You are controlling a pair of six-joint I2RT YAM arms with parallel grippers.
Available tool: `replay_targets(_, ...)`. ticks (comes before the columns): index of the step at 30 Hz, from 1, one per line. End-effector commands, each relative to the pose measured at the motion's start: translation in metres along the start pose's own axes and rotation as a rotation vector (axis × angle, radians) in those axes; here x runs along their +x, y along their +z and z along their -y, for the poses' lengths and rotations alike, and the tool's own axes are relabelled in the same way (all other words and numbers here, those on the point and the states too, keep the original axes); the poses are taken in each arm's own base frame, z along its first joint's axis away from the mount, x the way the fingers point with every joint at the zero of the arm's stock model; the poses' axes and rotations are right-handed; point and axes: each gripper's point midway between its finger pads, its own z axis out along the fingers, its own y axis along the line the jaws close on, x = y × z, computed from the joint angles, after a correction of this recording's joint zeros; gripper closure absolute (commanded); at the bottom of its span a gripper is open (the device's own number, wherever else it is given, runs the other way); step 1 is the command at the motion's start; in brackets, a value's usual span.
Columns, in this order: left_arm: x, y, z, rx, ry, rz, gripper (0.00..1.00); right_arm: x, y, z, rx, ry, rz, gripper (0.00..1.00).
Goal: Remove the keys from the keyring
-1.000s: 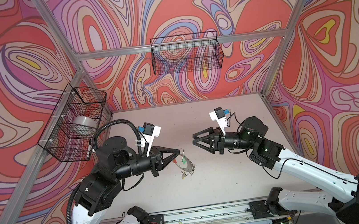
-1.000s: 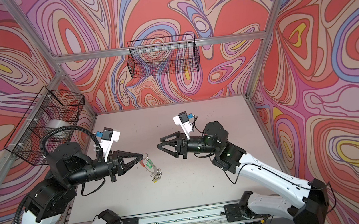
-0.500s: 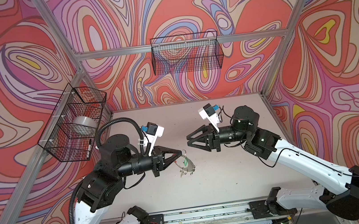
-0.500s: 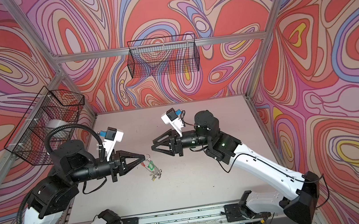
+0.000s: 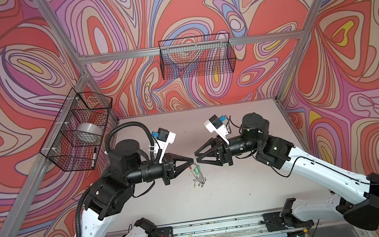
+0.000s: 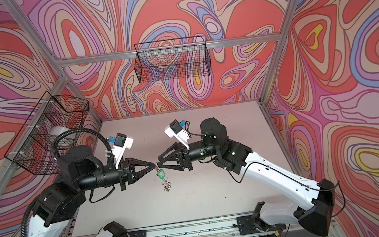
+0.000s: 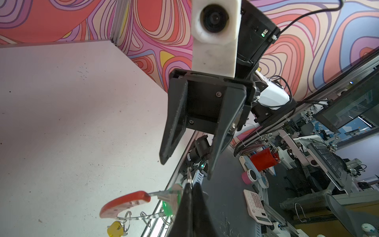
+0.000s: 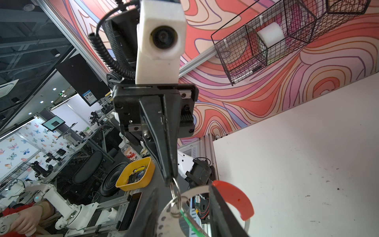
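Note:
My left gripper (image 5: 192, 159) is shut on a small silver split ring (image 8: 175, 190). From that ring the keyring (image 8: 164, 217) hangs above the table, a flat grey ring with a red segment (image 7: 125, 202). The key with the green tag (image 5: 197, 171) hangs right below the grip. The key with the yellow tag (image 7: 115, 228) dangles at the keyring's low end. My right gripper (image 5: 197, 158) meets the left one tip to tip and is open. One of its fingers (image 8: 151, 215) stands on each side of the keyring's upper edge. In a top view the green tag (image 6: 161, 174) shows under both tips.
A wire basket (image 5: 80, 135) with a white roll hangs on the left wall. Another wire basket (image 5: 197, 56) hangs on the back wall. The pale table (image 5: 240, 179) lies below the hanging keys, with the arms' mounting rail (image 5: 221, 226) along its front edge.
The right arm has swung left until its tips reach the left gripper, and its jaws have narrowed. The left gripper has kept its hold and stayed at about the same height with the keyring.

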Motion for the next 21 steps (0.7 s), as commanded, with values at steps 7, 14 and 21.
replay_targets(7,-0.003,-0.005,0.010,0.020,0.035,0.004,1.00,-0.002,0.003,-0.006,-0.009,-0.023,-0.001,0.65)
replay_targets(14,-0.004,-0.005,0.011,0.023,0.039,0.007,1.00,0.004,0.004,-0.002,0.004,-0.011,-0.008,0.70)
replay_targets(21,-0.004,-0.004,0.010,0.020,0.037,0.004,1.00,0.006,0.004,-0.001,0.009,-0.012,-0.010,0.80)
